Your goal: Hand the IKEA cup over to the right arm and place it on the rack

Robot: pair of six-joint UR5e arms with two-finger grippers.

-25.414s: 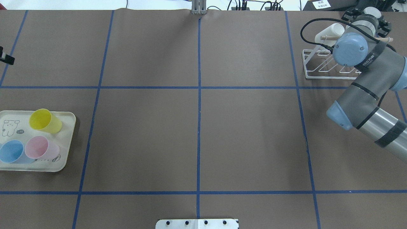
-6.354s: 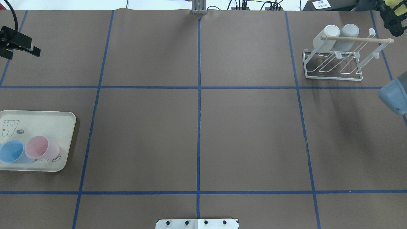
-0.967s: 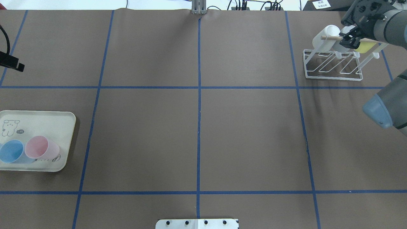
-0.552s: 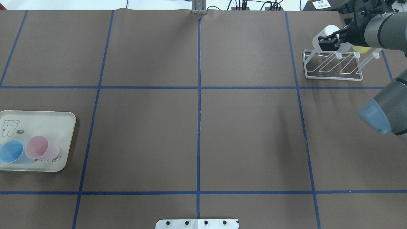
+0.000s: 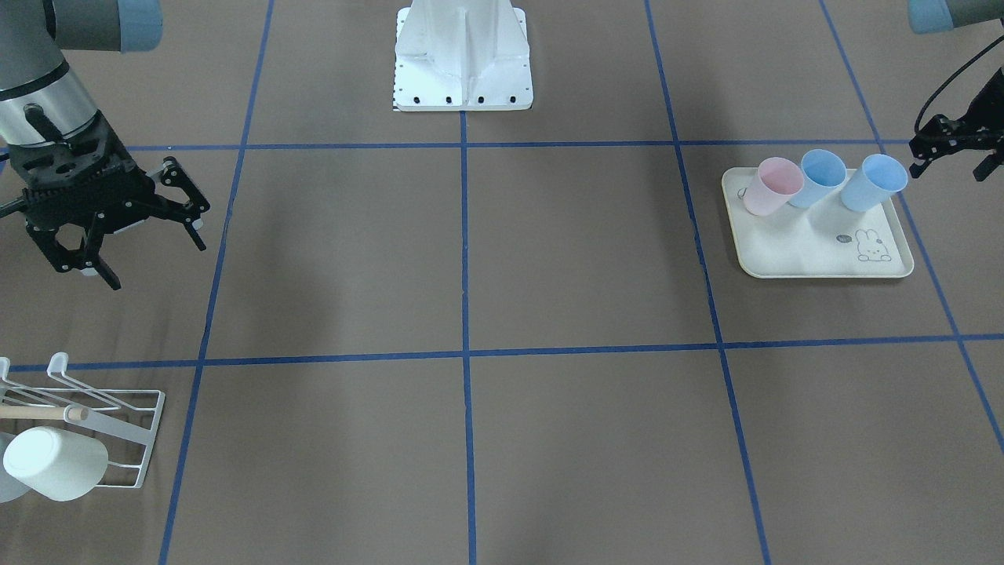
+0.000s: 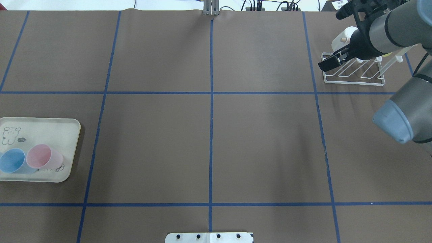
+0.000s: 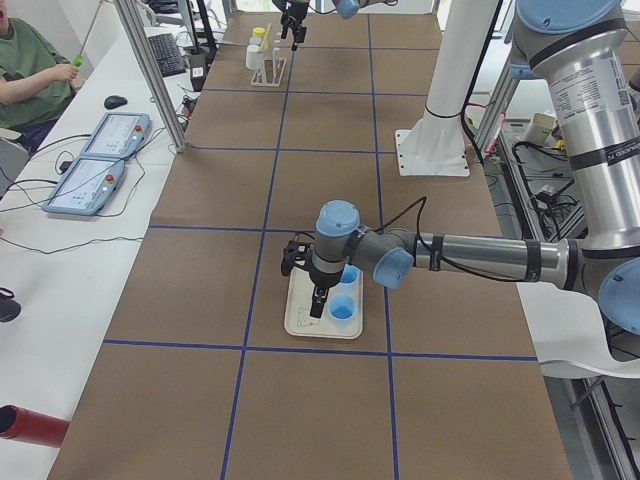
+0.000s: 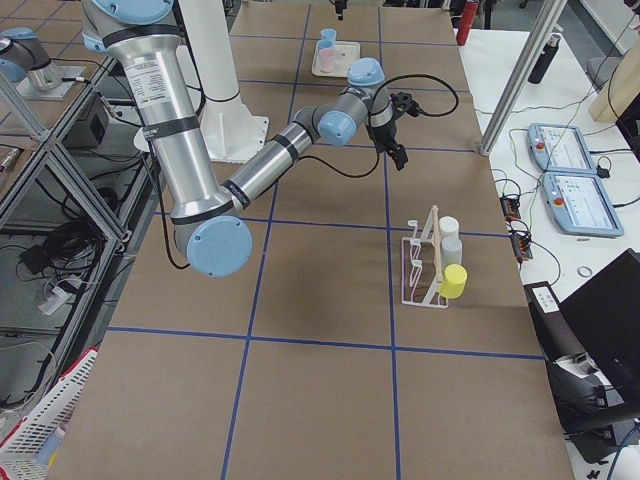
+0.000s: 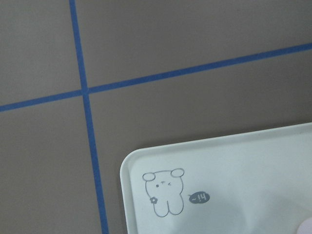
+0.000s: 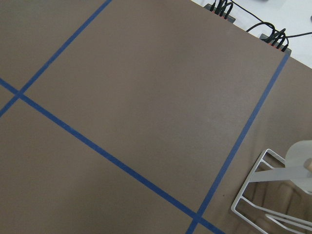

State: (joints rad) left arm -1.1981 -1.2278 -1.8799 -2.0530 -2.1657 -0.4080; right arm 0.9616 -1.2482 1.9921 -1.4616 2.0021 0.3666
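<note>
The yellow IKEA cup [image 8: 455, 281] hangs on the white wire rack [image 8: 418, 270] under its wooden rod, beside a grey and a white cup [image 5: 55, 464]. My right gripper [image 5: 157, 263] hovers open and empty a short way from the rack [image 5: 129, 439], toward the robot's side of the table. In the overhead view the right arm's wrist [image 6: 388, 27] covers part of the rack [image 6: 354, 79]. My left gripper [image 5: 947, 169] hangs open and empty well above the table by the outer end of the cream tray [image 5: 823, 251].
On the tray stand a pink cup [image 5: 773, 186] and two blue cups [image 5: 874, 182]. The rabbit drawing [image 9: 163, 192] on the tray corner shows low in the left wrist view. Blue tape lines cross the brown table. The robot's white base plate [image 5: 463, 98] is at the near middle.
My right gripper has drawn back from the rack, leaving the yellow cup hanging there. The left gripper has slipped out of the overhead view's left edge.
</note>
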